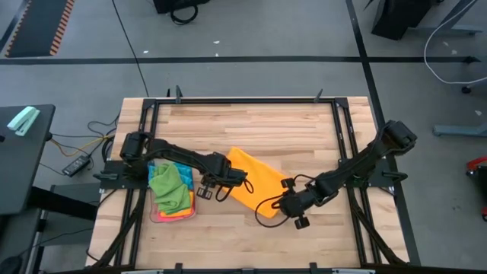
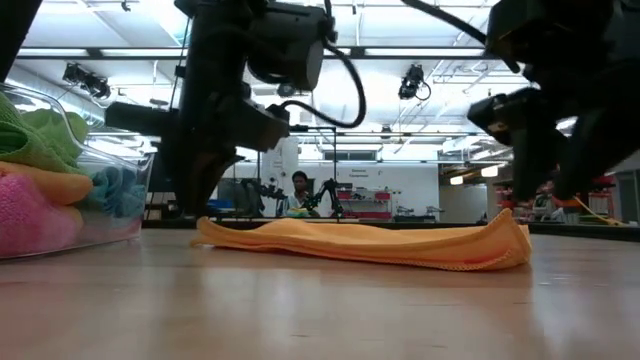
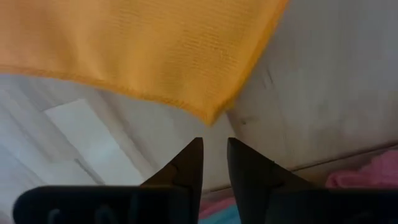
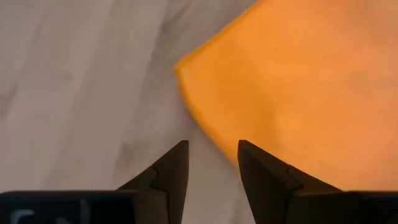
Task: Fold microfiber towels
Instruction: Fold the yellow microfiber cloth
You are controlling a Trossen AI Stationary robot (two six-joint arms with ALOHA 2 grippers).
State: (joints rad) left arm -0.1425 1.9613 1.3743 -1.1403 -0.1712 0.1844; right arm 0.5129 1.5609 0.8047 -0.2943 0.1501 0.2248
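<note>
High view, left to right: clear tray (image 1: pixel 154 215) holds green, pink and blue towels (image 1: pixel 168 185); left hand (image 1: pixel 242 180), fingers slightly parted and empty, sits at the orange towel (image 1: pixel 256 180) lying flat mid-surface (image 1: pixel 251 125); right hand (image 1: pixel 283 185), fingers parted and empty, is at its right corner.

A light butcher-block table (image 1: pixel 251 228) in a black metal frame stands on a grey floor (image 1: pixel 251 76) crossed by dark tape lines, with a hazard-striped strip (image 1: pixel 65 27) at one corner. Cables (image 1: pixel 91 141) trail beside a black side table (image 1: pixel 23 164). Behind, ceiling strip lights (image 2: pixel 110 38) glow, and a person (image 2: pixel 298 190) sits at what may be a desk.
</note>
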